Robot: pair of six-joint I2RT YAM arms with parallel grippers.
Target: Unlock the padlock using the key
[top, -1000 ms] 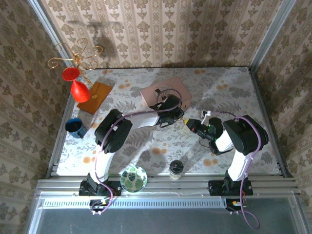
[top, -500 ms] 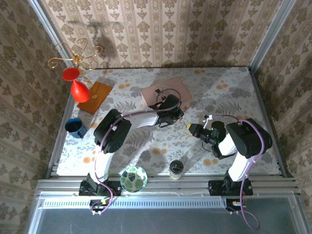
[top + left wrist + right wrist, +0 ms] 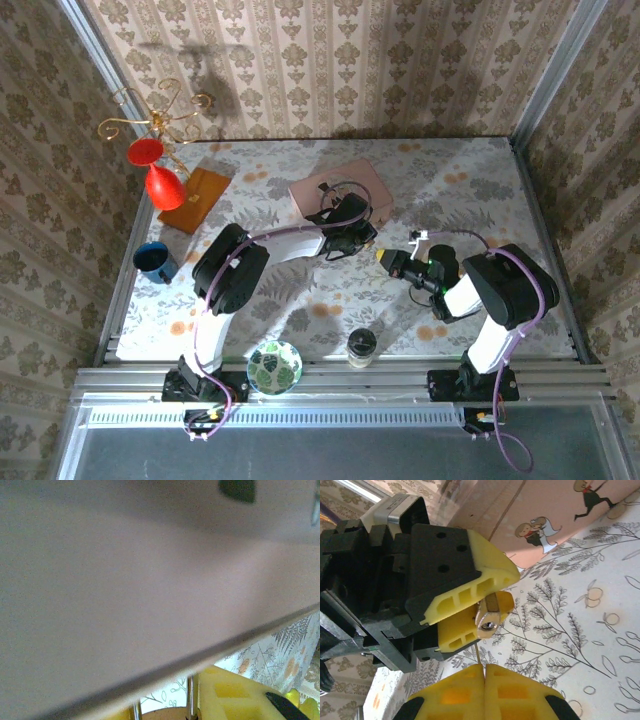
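Lead: Box (image 3: 350, 172) pink, rigid, glossy card. Just beside it, left gripper (image 3: 502, 592) has yellow ribbed fingers part closed, pinching the padlock (image 3: 490, 616) above the floral cloth

Ops: Lock's tiny, brass, hard, slick, light. We'd clamp the flat body and leave the shackle free. Right gripper (image 3: 484, 672) is fully closed on a thin key (image 3: 477, 655), tip near the lock

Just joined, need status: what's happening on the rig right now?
Left end effector grips the padlock beside the pink box, keyhole facing the right arm. Right end effector is shut on a thin blade, apparently the key, pointed up at the padlock. It doesn't look inserted yet.
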